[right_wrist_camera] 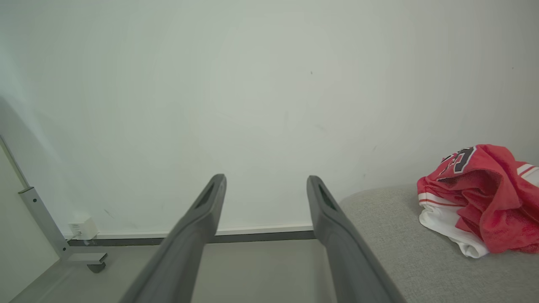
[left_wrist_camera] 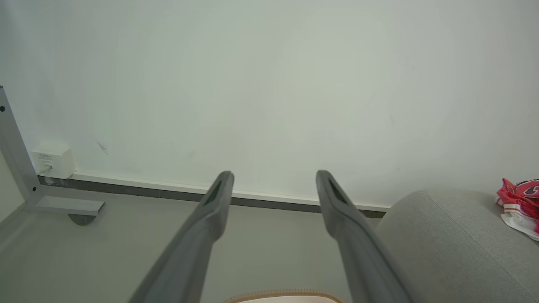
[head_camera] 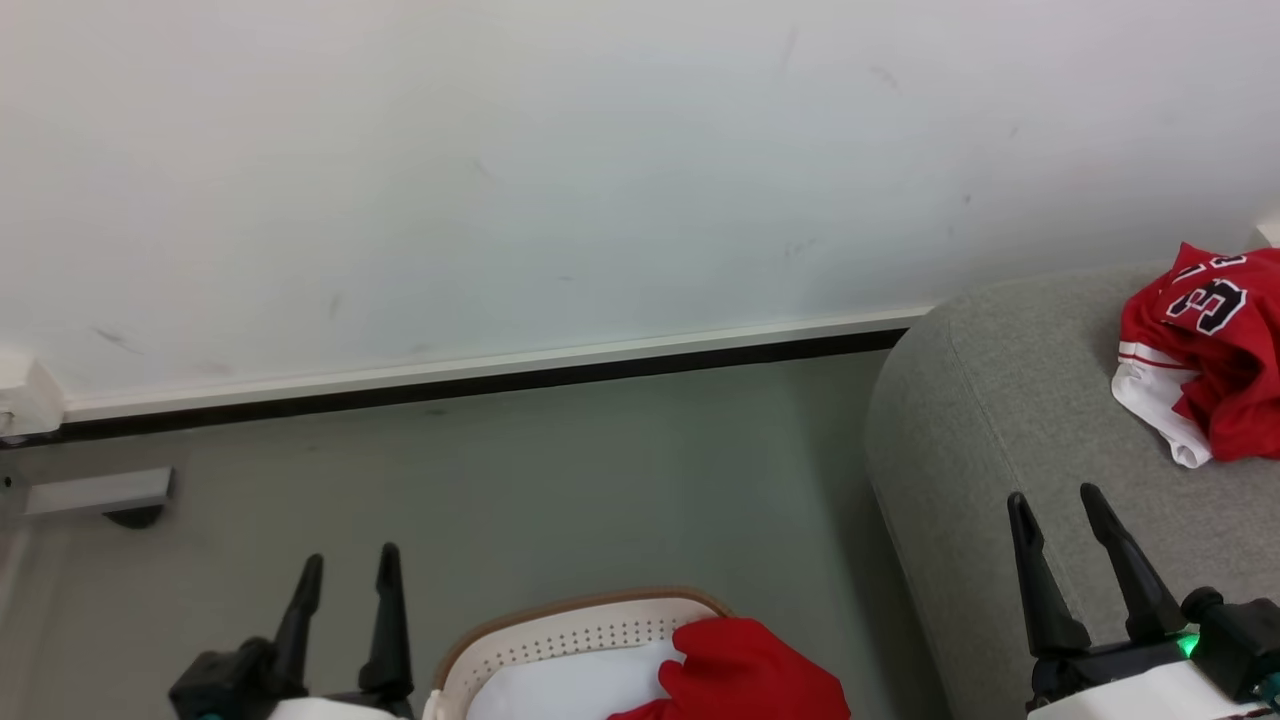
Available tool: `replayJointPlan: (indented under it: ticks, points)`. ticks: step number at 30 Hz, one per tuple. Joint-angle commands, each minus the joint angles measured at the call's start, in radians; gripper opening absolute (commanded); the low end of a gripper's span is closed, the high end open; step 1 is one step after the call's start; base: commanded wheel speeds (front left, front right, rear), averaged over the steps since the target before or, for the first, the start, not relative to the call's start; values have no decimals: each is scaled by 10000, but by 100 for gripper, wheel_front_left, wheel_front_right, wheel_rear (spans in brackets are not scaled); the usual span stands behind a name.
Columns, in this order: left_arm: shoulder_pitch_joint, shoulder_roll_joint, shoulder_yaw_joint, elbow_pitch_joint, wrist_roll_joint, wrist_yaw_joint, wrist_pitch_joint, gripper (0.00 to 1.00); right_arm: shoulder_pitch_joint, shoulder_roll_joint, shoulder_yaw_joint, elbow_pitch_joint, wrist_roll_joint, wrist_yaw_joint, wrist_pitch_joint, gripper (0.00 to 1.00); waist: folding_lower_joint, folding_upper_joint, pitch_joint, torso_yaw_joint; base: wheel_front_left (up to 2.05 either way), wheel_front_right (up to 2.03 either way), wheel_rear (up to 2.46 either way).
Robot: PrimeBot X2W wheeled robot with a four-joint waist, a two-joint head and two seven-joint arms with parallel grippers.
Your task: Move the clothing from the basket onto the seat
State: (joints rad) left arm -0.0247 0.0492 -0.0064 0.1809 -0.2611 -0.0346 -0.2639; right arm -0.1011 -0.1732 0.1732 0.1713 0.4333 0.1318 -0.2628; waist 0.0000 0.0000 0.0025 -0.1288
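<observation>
The red jersey with black-and-white numerals lies crumpled on the light-grey seat at the right; the jersey and the seat also appear in the right wrist view, and the jersey at the right edge of the left wrist view. The plain red piece hangs over the right rim of the cream basket at the bottom centre. My left gripper stands open left of the basket, holding nothing. My right gripper is open over the seat's front, empty.
A pale white sheet lies inside the basket. A white wall with a dark skirting runs behind the grey floor. A metal frame foot and a white wall box sit at the left.
</observation>
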Motion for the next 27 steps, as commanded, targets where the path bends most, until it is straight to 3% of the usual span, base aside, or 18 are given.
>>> replayJointPlan:
  ticks: [1,8,17,27]
  points:
    - [-179,26,-82,77,90,-35,-9,100,-205,-89,-40,-10,78,-22,-26,100,0,0,79,-62,0,0,0]
    - [-1254,30,-1132,1158,172,-149,-7,100,-754,-488,-13,-290,292,-22,-14,100,0,0,871,-459,0,0,0]
    - [-3406,36,-2645,4194,439,-581,189,100,-1639,-879,-611,-663,427,-22,-11,100,0,0,2350,-1054,0,0,0]
    - [-5772,321,-4047,7647,1070,-918,1013,100,-2592,-565,-1192,-1265,959,-22,-13,100,0,0,4304,-1812,0,0,0]
